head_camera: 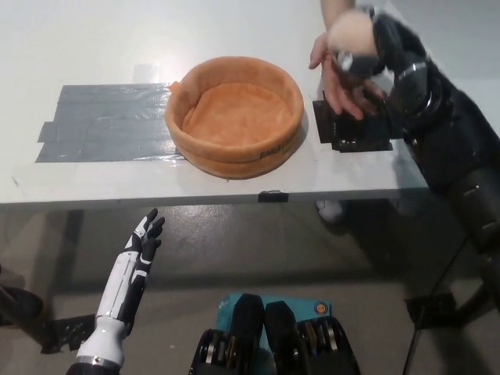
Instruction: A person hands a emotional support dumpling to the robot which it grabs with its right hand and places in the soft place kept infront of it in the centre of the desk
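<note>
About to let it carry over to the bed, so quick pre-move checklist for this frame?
1. Dumpling in right hand: ok, the black fingers wrap it, though the picture is blurred there.
2. Person's hand clear of the dumpling: cannot tell, it sits right beneath, open, and contact is hidden by blur.
3. Orange soft bed empty: ok, nothing inside.
4. Bed position: ok, on the desk near the front edge, left of the right hand in the picture.
5. Left hand out of the way: ok, open, below the desk edge.
</note>
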Action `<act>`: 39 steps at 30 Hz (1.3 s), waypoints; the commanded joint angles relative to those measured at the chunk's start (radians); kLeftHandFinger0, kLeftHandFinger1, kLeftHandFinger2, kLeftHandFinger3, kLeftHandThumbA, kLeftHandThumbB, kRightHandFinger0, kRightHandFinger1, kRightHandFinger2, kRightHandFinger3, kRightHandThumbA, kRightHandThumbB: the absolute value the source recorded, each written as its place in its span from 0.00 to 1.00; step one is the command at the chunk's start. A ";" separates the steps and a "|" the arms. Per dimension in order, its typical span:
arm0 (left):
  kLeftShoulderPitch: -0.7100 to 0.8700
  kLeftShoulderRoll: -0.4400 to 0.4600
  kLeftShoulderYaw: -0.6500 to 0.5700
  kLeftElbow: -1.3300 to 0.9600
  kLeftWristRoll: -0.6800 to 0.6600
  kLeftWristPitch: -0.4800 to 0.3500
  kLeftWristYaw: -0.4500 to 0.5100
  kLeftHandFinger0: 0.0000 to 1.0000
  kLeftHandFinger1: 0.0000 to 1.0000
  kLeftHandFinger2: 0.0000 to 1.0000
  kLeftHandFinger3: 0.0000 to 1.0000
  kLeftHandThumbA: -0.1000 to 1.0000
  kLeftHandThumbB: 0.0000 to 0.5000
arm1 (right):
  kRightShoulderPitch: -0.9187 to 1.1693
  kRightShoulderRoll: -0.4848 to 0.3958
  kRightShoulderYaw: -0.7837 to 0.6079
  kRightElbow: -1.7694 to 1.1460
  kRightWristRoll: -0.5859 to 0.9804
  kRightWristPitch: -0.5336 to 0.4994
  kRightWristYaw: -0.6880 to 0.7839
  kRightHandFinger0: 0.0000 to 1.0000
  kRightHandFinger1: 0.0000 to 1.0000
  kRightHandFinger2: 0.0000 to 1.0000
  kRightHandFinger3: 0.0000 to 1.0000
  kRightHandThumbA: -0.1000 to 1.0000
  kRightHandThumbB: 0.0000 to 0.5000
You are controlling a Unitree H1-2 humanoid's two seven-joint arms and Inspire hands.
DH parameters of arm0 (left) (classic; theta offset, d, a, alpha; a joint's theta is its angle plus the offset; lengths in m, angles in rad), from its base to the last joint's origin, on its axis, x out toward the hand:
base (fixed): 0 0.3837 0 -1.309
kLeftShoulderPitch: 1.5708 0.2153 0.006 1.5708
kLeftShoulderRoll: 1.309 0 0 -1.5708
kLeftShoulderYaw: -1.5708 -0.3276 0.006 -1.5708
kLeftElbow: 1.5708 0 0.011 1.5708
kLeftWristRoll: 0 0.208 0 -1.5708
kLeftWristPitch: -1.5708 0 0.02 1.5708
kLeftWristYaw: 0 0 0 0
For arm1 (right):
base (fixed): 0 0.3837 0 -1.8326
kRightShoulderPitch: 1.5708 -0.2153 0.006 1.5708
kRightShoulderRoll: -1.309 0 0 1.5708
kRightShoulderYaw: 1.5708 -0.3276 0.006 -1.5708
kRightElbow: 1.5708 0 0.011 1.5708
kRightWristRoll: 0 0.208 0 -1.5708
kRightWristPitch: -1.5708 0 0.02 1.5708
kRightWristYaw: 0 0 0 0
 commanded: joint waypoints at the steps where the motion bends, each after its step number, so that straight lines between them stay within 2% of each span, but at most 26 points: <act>1: -0.016 0.014 0.001 -0.017 0.011 0.007 -0.002 1.00 1.00 1.00 1.00 1.00 0.24 | -0.058 0.010 -0.031 -0.240 -0.020 0.042 -0.045 0.05 0.59 0.98 1.00 0.00 0.38; 2: -0.016 0.014 0.001 -0.016 0.011 0.007 -0.002 1.00 1.00 1.00 1.00 1.00 0.24 | -0.059 0.011 -0.031 -0.255 -0.025 0.051 -0.040 0.05 0.57 0.99 1.00 0.00 0.40; 3: -0.016 0.012 0.002 -0.015 0.008 0.003 -0.002 1.00 1.00 1.00 1.00 1.00 0.24 | -0.060 0.012 -0.020 -0.297 -0.038 0.031 -0.039 0.54 0.88 1.00 0.92 0.00 0.54; 4: -0.016 0.012 0.002 -0.015 0.007 0.003 -0.002 1.00 1.00 1.00 1.00 1.00 0.23 | -0.061 0.016 -0.020 -0.314 -0.040 0.028 -0.037 0.31 0.64 0.79 0.76 0.00 0.46; 5: -0.016 0.012 0.001 -0.015 0.006 0.003 -0.003 1.00 1.00 1.00 1.00 1.00 0.23 | -0.062 0.030 -0.014 -0.350 -0.045 0.006 -0.047 0.03 0.33 0.59 0.67 0.00 0.39; 6: -0.016 0.013 0.001 -0.013 0.006 -0.002 -0.003 1.00 1.00 1.00 1.00 1.00 0.24 | -0.061 0.037 -0.007 -0.370 -0.055 0.002 -0.050 0.01 0.22 0.52 0.65 0.00 0.36; 7: -0.017 0.014 0.001 -0.011 0.005 -0.005 -0.004 1.00 1.00 1.00 1.00 1.00 0.24 | -0.066 0.055 0.006 -0.403 -0.069 0.024 -0.041 0.00 0.20 0.60 0.68 0.00 0.33; 9: -0.015 0.013 0.000 -0.013 0.005 -0.004 -0.004 1.00 1.00 1.00 1.00 1.00 0.24 | -0.067 0.073 0.014 -0.422 -0.072 0.052 -0.018 0.00 0.31 0.78 0.80 0.00 0.36; 10: -0.015 0.011 0.000 -0.014 0.001 -0.001 -0.006 1.00 1.00 1.00 1.00 1.00 0.22 | -0.071 0.090 0.022 -0.413 -0.072 0.047 -0.013 0.03 0.40 0.89 0.88 0.00 0.39; 11: -0.014 0.011 0.001 -0.017 -0.002 0.001 -0.007 1.00 1.00 1.00 1.00 1.00 0.22 | -0.074 0.106 0.027 -0.391 -0.070 0.034 -0.017 0.09 0.50 0.99 0.90 0.00 0.41; 12: -0.014 0.011 0.001 -0.017 -0.003 0.003 -0.007 1.00 1.00 1.00 1.00 1.00 0.22 | -0.075 0.111 0.028 -0.381 -0.070 0.027 -0.020 0.10 0.50 0.96 0.88 0.00 0.41; 14: -0.018 0.013 -0.002 -0.016 0.006 0.003 -0.007 1.00 1.00 1.00 1.00 1.00 0.21 | -0.091 0.138 0.049 -0.292 -0.075 -0.010 -0.023 0.00 0.37 0.79 0.80 0.00 0.42; 16: -0.022 0.015 -0.004 -0.017 0.006 0.009 -0.010 1.00 1.00 1.00 1.00 1.00 0.21 | -0.107 0.171 0.062 -0.196 -0.076 -0.038 -0.045 0.00 0.35 0.80 0.75 0.00 0.44; 20: -0.020 0.016 -0.007 -0.022 0.011 0.014 -0.009 1.00 1.00 1.00 1.00 1.00 0.21 | -0.132 0.217 0.079 -0.015 -0.069 -0.091 -0.064 0.00 0.41 0.87 0.78 0.00 0.44; 22: -0.020 0.017 -0.006 -0.019 0.011 0.009 -0.008 1.00 1.00 1.00 1.00 1.00 0.23 | -0.146 0.244 0.094 0.118 -0.073 -0.117 -0.091 0.00 0.42 0.86 0.75 0.00 0.48; 25: -0.020 0.019 -0.007 -0.018 0.012 0.005 -0.008 1.00 1.00 1.00 1.00 1.00 0.23 | -0.157 0.260 0.112 0.234 -0.074 -0.108 -0.086 0.01 0.49 0.91 0.77 0.00 0.45; 26: -0.022 0.020 -0.007 -0.017 0.011 0.005 -0.009 1.00 1.00 1.00 1.00 1.00 0.25 | -0.162 0.260 0.115 0.252 -0.072 -0.107 -0.078 0.04 0.52 0.91 0.76 0.00 0.45; 27: -0.023 0.020 -0.006 -0.017 0.006 0.005 -0.011 1.00 1.00 1.00 1.00 1.00 0.26 | -0.165 0.258 0.121 0.274 -0.068 -0.096 -0.045 0.17 0.66 1.00 0.93 0.00 0.48; 28: -0.024 0.020 -0.006 -0.016 0.004 0.004 -0.012 1.00 1.00 1.00 1.00 1.00 0.25 | -0.173 0.255 0.133 0.299 -0.064 -0.071 0.032 0.40 0.83 1.00 1.00 0.05 0.48; 29: -0.026 0.020 -0.006 -0.015 0.004 0.006 -0.012 1.00 1.00 1.00 1.00 1.00 0.25 | -0.187 0.253 0.145 0.325 -0.061 -0.055 0.098 0.64 1.00 1.00 1.00 0.20 0.58; 30: -0.025 0.021 -0.005 -0.018 0.004 0.011 -0.012 1.00 1.00 1.00 1.00 1.00 0.24 | -0.197 0.249 0.169 0.350 -0.068 -0.043 0.182 1.00 1.00 1.00 1.00 0.43 0.72; 33: -0.026 0.020 -0.008 -0.016 0.005 0.008 -0.012 1.00 1.00 1.00 1.00 1.00 0.25 | -0.189 0.242 0.175 0.361 -0.057 -0.064 0.188 1.00 1.00 1.00 1.00 0.53 0.86; 34: -0.029 0.019 -0.009 -0.012 0.006 0.003 -0.010 1.00 1.00 1.00 1.00 1.00 0.25 | -0.186 0.237 0.174 0.364 -0.052 -0.075 0.188 1.00 1.00 1.00 1.00 0.66 0.92; 36: -0.029 0.018 -0.008 -0.006 0.004 -0.007 -0.008 1.00 1.00 1.00 1.00 1.00 0.26 | -0.184 0.235 0.175 0.361 -0.048 -0.083 0.190 1.00 1.00 1.00 1.00 0.68 0.93; 38: -0.032 0.020 -0.010 -0.006 0.012 -0.011 -0.005 1.00 1.00 1.00 1.00 1.00 0.26 | -0.188 0.230 0.178 0.358 -0.050 -0.094 0.196 1.00 1.00 1.00 1.00 0.73 1.00; 39: -0.031 0.019 -0.009 -0.007 0.011 -0.010 -0.005 1.00 1.00 1.00 1.00 1.00 0.25 | -0.189 0.228 0.176 0.349 -0.047 -0.094 0.203 1.00 1.00 1.00 1.00 0.74 1.00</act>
